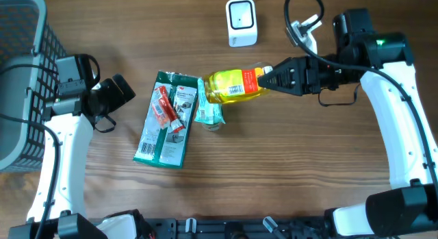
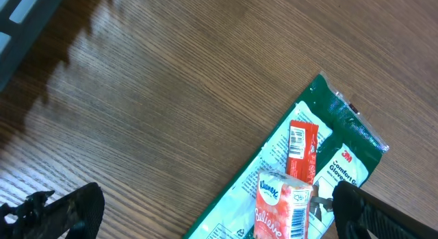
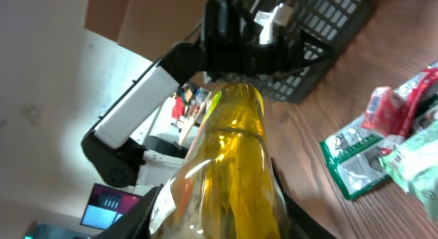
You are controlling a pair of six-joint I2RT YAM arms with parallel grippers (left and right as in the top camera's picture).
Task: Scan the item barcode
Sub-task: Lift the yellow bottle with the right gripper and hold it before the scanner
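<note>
overhead: your right gripper (image 1: 274,73) is clamped on the cap end of the yellow bottle (image 1: 233,85), which lies level, pointing left near the middle of the table, its base over a teal packet (image 1: 209,113). the white box (image 1: 241,22) at the far edge, likely the scanner, sits well apart from the bottle, beyond it. left of the bottle lies the green glove packet (image 1: 166,122) with a red pack (image 1: 162,106) on top. your left gripper (image 1: 113,95) stands spread and empty beside the basket (image 1: 20,81). left wrist: both dark fingers (image 2: 68,208) frame bare wood and the green packet, gripping nothing; the red pack shows its barcode face up, with a tissue pack (image 2: 282,206) just near of it. right wrist: the bottle fills the frame between your fingers, its yellow liquid catching the light, the table and packets below to the right, so it appears lifted off the wood. the bottle's barcode faces up, as is clear in the overhead view. judged from this, the pick is done and the presenting step is in hand. your next move calls for carrying the bottle toward the far white box and rolling the wrist until the label's code faces its window, without loosening the grip on the narrow end.
</note>
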